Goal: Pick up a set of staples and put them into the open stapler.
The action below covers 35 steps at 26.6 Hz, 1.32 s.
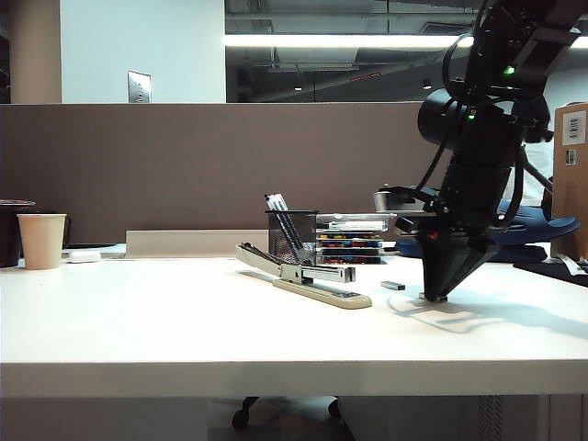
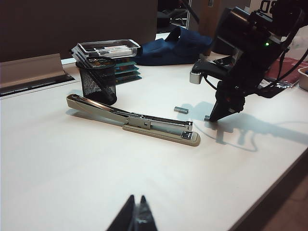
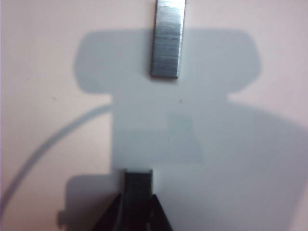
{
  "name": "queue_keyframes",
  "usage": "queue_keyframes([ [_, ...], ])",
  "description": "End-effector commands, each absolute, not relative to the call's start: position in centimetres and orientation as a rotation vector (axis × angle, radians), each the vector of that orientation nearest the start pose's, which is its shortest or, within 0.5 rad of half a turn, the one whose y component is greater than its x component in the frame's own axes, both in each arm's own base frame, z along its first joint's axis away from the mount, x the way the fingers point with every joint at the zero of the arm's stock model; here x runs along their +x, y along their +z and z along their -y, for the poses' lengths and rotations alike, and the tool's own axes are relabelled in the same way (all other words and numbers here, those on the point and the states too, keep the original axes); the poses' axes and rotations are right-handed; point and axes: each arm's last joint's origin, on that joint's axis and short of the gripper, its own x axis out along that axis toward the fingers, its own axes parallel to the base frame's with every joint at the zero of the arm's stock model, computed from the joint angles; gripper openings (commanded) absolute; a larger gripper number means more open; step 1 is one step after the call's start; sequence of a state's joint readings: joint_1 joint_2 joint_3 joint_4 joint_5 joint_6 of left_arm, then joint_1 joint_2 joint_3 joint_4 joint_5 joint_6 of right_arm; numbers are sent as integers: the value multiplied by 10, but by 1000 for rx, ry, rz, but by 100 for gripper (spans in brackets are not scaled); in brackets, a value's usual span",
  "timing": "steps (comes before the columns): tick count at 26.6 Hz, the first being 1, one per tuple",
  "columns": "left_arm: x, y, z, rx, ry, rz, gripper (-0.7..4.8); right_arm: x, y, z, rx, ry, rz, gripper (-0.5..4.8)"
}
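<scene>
The right gripper [image 3: 138, 192] points down at the white table [image 1: 184, 312], its jaws pinched on a small dark grey set of staples [image 3: 138, 182]. A second brushed-metal strip [image 3: 167, 38] lies just beyond. The long beige stapler [image 1: 308, 276] lies open nearby. The left gripper [image 2: 136, 216] hovers well apart, jaws closed, holding nothing.

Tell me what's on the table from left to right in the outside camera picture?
Paper cup → stapler → loose strip of staples → right pincer, tips down at the table. The pen cup overlaps the stapler, so I skip it.
</scene>
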<state>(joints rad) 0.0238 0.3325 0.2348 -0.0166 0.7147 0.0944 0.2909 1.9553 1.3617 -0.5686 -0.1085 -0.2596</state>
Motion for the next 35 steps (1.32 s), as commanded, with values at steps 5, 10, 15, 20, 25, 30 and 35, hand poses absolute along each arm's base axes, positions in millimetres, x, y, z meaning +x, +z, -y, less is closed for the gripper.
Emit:
queue_keyframes([
  [5,110,219,16,63,-697,-46,-5,378,176,-117,-336,503,-1108,62],
  [10,110,225,16,82,-696,4,-5,386,195,-120,-334,502,-1077,62],
  [15,109,231,16,85,-695,12,-5,390,210,-121,-331,506,-1063,62],
  [20,116,248,16,83,-695,7,-5,391,226,-133,-332,546,-1040,62],
  [25,136,261,16,61,-698,-50,-5,386,237,-156,-318,631,-1003,62],
  [30,151,262,16,69,-702,-94,-5,384,239,-172,-275,655,-976,62],
  [35,161,258,15,76,-705,-120,-5,382,241,-188,-243,661,-925,62],
])
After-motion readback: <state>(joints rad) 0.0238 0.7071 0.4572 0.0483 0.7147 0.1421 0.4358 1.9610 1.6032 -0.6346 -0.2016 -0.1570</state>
